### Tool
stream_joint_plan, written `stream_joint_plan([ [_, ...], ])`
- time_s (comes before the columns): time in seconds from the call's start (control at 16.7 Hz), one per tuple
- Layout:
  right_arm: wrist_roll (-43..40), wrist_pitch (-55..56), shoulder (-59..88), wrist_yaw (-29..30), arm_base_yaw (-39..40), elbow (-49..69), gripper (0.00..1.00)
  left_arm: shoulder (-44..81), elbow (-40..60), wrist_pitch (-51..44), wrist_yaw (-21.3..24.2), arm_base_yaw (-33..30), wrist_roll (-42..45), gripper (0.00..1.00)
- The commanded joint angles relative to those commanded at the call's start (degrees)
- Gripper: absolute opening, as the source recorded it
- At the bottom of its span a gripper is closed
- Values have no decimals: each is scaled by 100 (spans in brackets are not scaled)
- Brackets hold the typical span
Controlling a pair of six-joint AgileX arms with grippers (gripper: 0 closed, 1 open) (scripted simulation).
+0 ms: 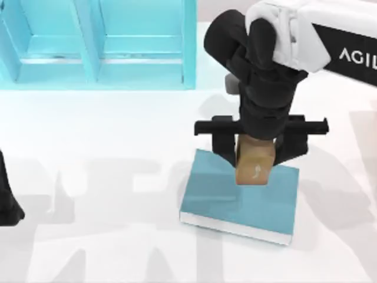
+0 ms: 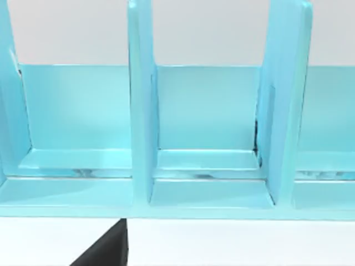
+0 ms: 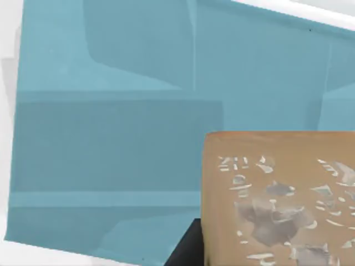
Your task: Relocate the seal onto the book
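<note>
Right arm housing [image 1: 294, 29], nearest the overhead camera, covers the wrist and hides the upper part of my right pincer [image 1: 254, 154]. Its two black fingers [image 1: 222, 144] are clamped against the sides of the seal [image 1: 254, 162], held upright over the far portion of the book [image 1: 235, 197]; whether the seal's base touches the cover, I cannot tell. White lettering "AGIL" on the arm is cut off at the frame edge. Pale mark on the seal's face reads as a small squiggle from above; in the right wrist view the seal [image 3: 277, 199] shows pale engraved characters, not legible. Book lies flat on the white worktop [image 1: 88, 236], white page edges toward the near side. Left arm [image 1: 9, 200] is parked at the worktop's left edge, mostly out of frame. Teal shelf unit [image 1: 94, 41] stands at the far left.
</note>
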Motion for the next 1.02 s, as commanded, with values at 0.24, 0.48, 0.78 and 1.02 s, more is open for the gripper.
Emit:
stream_joint_plan([
  [0.24,151,84,21,-13,148,-43,0,0,0,0,0,0,0,100],
  [0.48,154,39,4,-20,135,-2,0,0,0,0,0,0,0,100],
  [0.78,150,-23,6,-13,146,49,0,0,0,0,0,0,0,100],
  [1.02,150,-23,6,-13,146,49,23,0,0,0,0,0,0,100],
])
